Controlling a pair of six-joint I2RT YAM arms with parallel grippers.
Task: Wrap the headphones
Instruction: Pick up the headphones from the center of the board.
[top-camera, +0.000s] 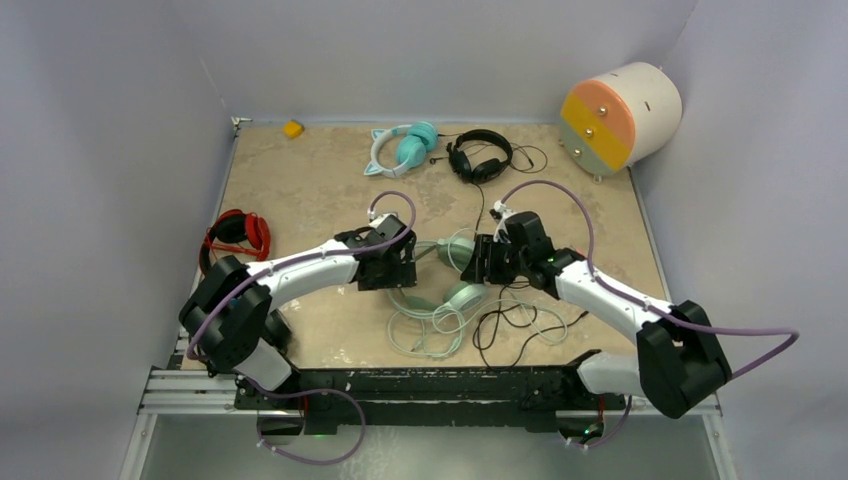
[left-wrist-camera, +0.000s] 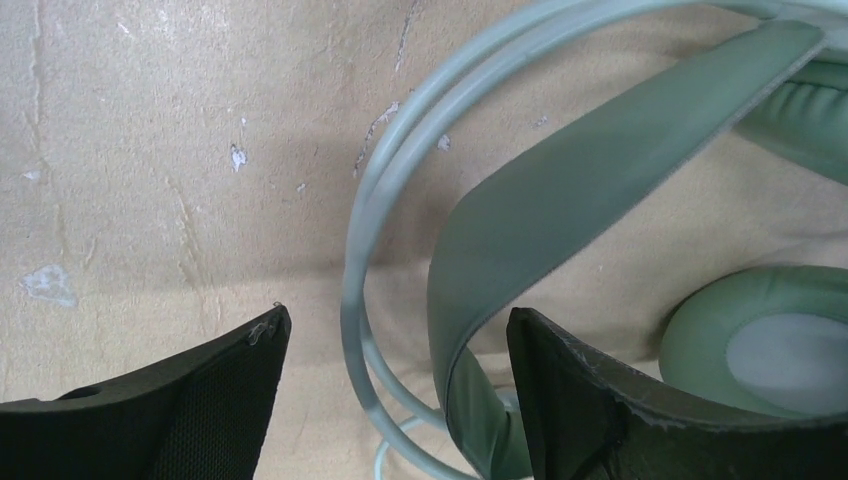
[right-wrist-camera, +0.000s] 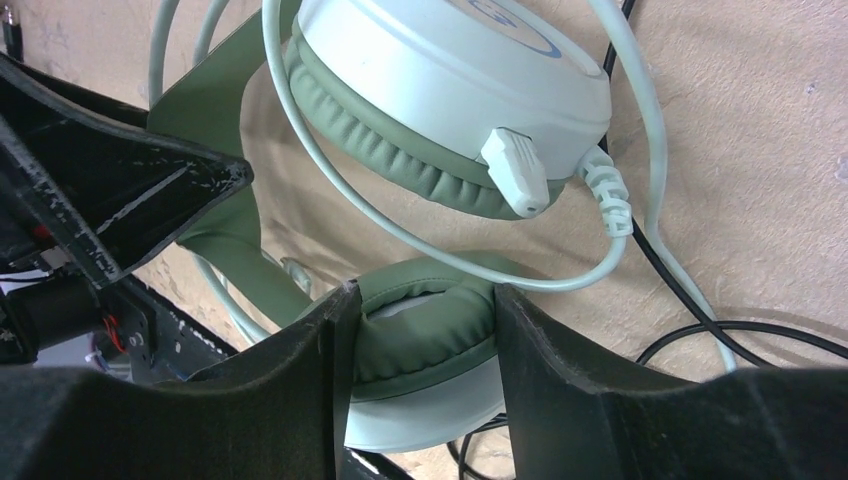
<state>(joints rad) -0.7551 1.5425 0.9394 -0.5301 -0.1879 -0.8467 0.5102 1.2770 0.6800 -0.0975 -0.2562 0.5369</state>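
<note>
The top view is bright and soft all over, with light coming from above. The counter (top-camera: 300, 180) has only faint, fuzzy shadows, and the walls (top-camera: 100, 150) look grayer near 10 o'clock. Nothing shines too hard.

In the left wrist view the mint headphones (left-wrist-camera: 560, 200) look sharp in the middle but go blurry toward 6 o'clock. A soft shadow lies on the counter beside the band. The left end effector (left-wrist-camera: 397, 312) is very dark.

In the right wrist view the white cup glows at 12 o'clock. The right end effector (right-wrist-camera: 424, 292) is dark too.
</note>
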